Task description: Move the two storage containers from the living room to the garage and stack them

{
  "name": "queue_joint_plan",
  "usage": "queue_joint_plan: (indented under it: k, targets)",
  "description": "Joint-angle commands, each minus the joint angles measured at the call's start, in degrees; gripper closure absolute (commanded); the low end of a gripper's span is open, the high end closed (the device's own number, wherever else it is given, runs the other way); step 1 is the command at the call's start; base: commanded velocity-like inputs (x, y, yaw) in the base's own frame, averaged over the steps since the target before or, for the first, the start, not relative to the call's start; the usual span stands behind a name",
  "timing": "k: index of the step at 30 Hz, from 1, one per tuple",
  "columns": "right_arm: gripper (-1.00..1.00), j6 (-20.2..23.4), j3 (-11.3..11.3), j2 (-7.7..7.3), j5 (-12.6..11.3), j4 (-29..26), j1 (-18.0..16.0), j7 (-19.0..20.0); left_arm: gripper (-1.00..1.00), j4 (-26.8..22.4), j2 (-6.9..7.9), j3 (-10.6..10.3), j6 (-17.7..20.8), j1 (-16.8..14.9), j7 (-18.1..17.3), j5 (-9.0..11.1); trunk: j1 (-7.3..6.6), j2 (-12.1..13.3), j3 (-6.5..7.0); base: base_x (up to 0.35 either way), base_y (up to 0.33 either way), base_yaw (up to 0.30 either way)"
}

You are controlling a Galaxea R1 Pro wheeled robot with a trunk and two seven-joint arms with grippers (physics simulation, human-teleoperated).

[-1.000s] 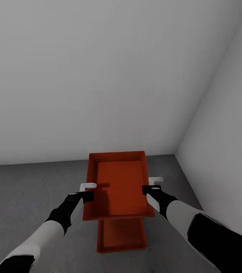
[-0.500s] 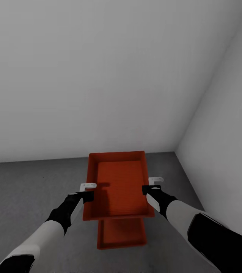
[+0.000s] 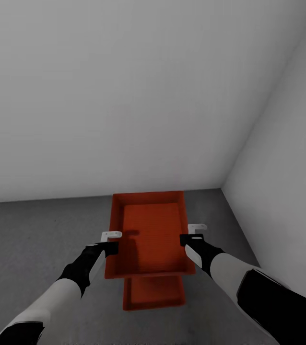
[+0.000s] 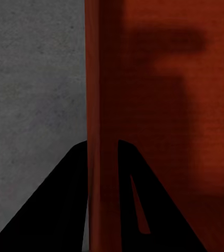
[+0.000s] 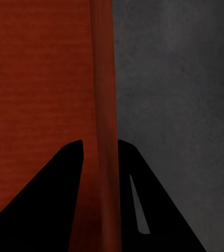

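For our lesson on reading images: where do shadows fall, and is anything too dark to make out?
Head view: soft shadow of the left tool lies on the held bin's floor. Left wrist view: the same blocky shadow darkens the bin. Both wrist views: fingers render featureless black.

Two plain white walls meet in a corner: the far wall spans most of the head view, and the side wall runs along the right. Both are bare and evenly lit, shading greyer toward the top. Below them lies the floor, rough dark grey concrete, faintly speckled, seen close in both wrist views.
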Motion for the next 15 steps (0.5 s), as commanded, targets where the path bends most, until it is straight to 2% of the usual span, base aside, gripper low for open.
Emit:
queue_joint_plan:
  k: [1, 15]
  targets:
    - [1.0, 0.4, -1.5, -0.52, 0.8, -0.3, -0.1, -0.3, 1.0, 1.0, 0.06, -0.5, 0.3, 0.0, 0.6, 0.5, 0.02, -0.1, -0.18, 0.0, 0.0, 0.0]
    - [1.0, 0.4, -1.5, -0.52, 0.8, -0.3, -0.1, -0.2, 1.0, 1.0, 0.06, -0.5, 0.3, 0.0, 0.6, 0.5, 0.02, -0.1, -1.47, 0.0, 0.0, 0.0]
